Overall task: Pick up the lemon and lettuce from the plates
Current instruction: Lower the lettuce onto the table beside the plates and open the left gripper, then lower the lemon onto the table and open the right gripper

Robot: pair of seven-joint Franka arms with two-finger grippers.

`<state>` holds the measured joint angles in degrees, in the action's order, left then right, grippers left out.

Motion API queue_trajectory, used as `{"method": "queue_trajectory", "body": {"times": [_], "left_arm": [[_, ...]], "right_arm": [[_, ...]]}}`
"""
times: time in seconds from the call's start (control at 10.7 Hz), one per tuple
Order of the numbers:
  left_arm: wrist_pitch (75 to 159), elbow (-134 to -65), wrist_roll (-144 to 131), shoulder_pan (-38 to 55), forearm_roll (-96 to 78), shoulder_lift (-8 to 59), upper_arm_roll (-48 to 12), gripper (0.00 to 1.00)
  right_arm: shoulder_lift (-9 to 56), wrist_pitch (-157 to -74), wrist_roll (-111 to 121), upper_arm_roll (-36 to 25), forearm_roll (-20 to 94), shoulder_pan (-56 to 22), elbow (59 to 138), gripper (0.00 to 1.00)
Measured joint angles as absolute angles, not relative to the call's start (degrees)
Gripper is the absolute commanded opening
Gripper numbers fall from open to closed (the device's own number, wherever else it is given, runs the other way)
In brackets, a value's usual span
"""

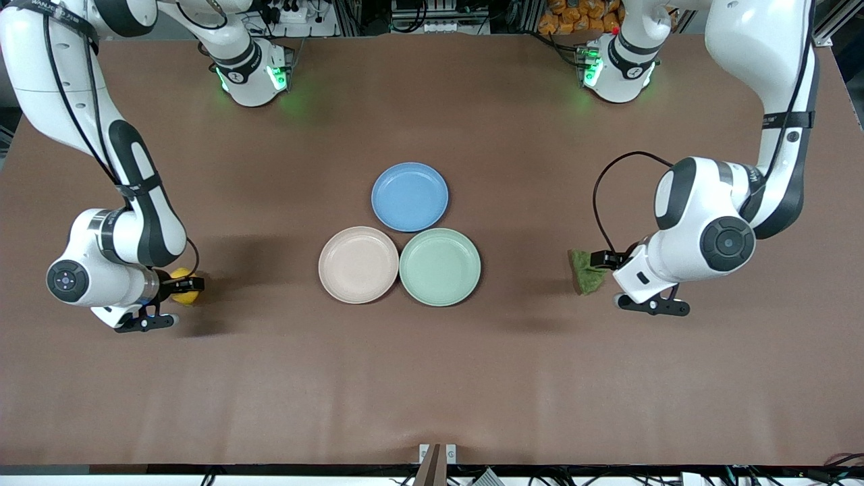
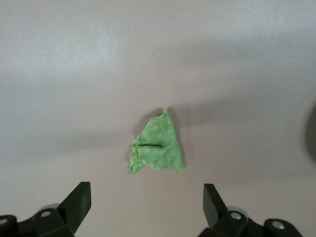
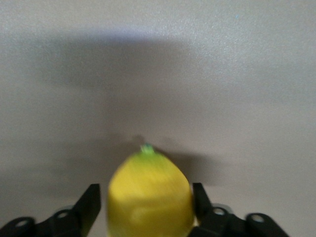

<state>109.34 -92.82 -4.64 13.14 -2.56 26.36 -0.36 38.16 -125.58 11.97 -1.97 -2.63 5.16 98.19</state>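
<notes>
Your right gripper [image 3: 145,207] is squeezing the lemon [image 3: 148,195] near the surface's edge at the right arm's end, your left gripper [image 2: 146,205] is wide open over the lettuce [image 2: 157,145] lying near the other edge, all three plates [image 1: 358,264] look empty, so let the lemon go next.

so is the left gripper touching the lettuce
Apart: the left wrist view shows the left gripper open, with bare table between its fingers and the lettuce.

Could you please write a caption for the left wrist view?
Open left gripper above the lettuce lying flat on the brown table.
</notes>
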Motion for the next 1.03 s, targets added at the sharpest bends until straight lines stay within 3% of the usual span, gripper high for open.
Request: {"method": "queue_trajectory", "body": {"times": [0.38, 0.75, 1.03], "left_arm": [[109.06, -89.00, -4.63, 12.01, -2.56, 24.70, -0.29, 1.00], [108.15, -89.91, -4.56, 10.16, 0.98, 19.43, -0.24, 1.00], [107.98, -91.60, -4.55, 9.30, 3.03, 13.04, -0.29, 1.00]], "right_arm": [[38.08, -122.75, 11.97, -1.80, -2.63, 5.15, 95.67, 1.00], [37.70, -111.62, 11.97, -1.37, -2.54, 5.09, 87.32, 1.00], [37.57, -108.39, 10.97, -1.04, -2.50, 4.75, 83.32, 1.00]]}}
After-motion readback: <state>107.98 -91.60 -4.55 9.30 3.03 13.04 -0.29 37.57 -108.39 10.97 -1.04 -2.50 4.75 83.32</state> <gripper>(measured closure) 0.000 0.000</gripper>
